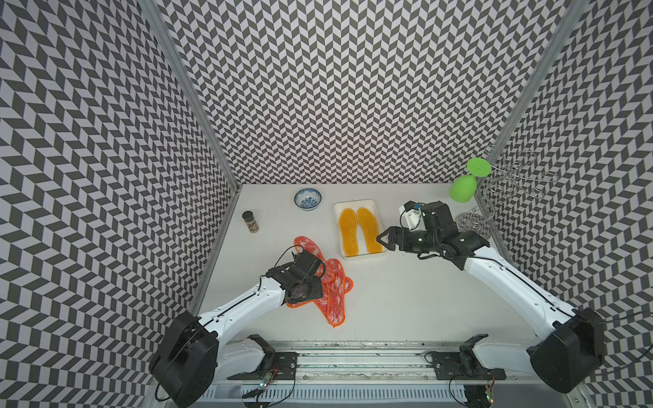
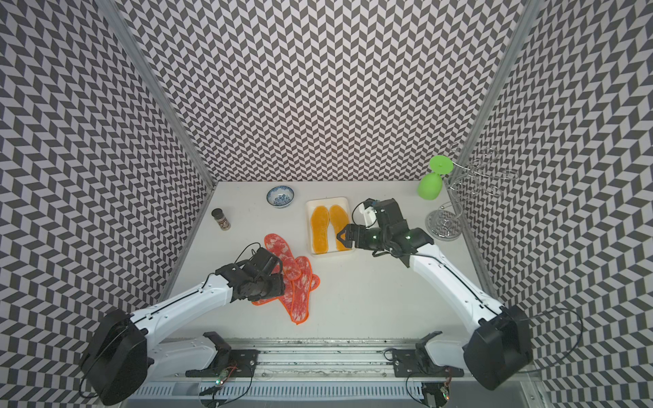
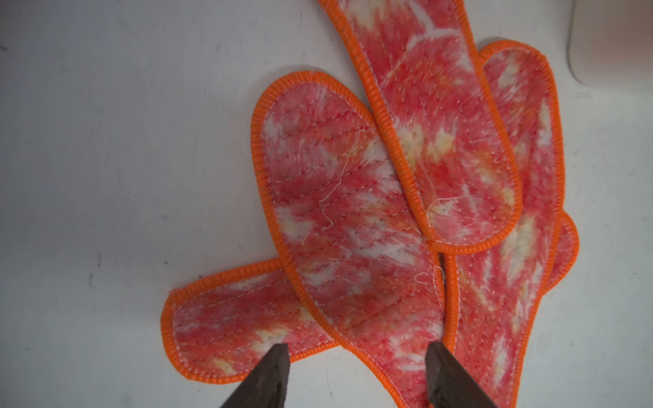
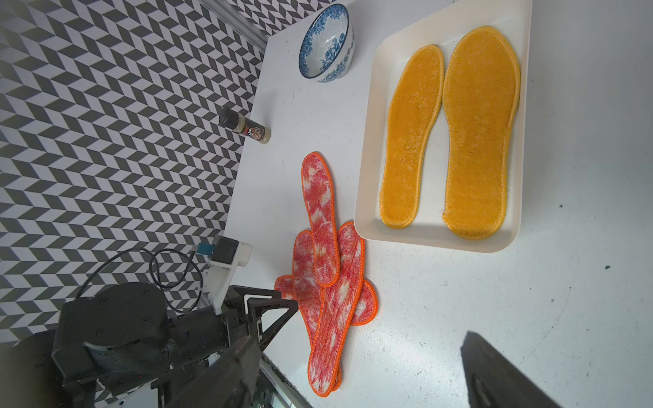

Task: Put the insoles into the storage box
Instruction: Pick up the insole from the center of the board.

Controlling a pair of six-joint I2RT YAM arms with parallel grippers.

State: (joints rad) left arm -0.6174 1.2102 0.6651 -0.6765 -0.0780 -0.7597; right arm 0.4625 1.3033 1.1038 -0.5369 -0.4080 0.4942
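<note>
The storage box (image 1: 356, 204) is a white tray at the middle back of the table, with two yellow-orange insoles (image 1: 348, 231) lying side by side in it. Several red mottled insoles (image 1: 337, 284) with orange edging lie in an overlapping pile in front of it and to its left. My left gripper (image 3: 357, 355) points down onto the pile's left part. Its jaws stand apart across the heel end of one red insole (image 3: 353, 229), with nothing pinched. My right gripper (image 1: 383, 241) hangs open and empty at the box's near right corner.
A blue-and-white bowl (image 1: 307, 199) stands left of the box at the back. A spice jar (image 1: 250, 222) stands near the left wall. A green goblet (image 1: 463, 189) hangs on a wire rack (image 1: 475, 220) in the back right corner.
</note>
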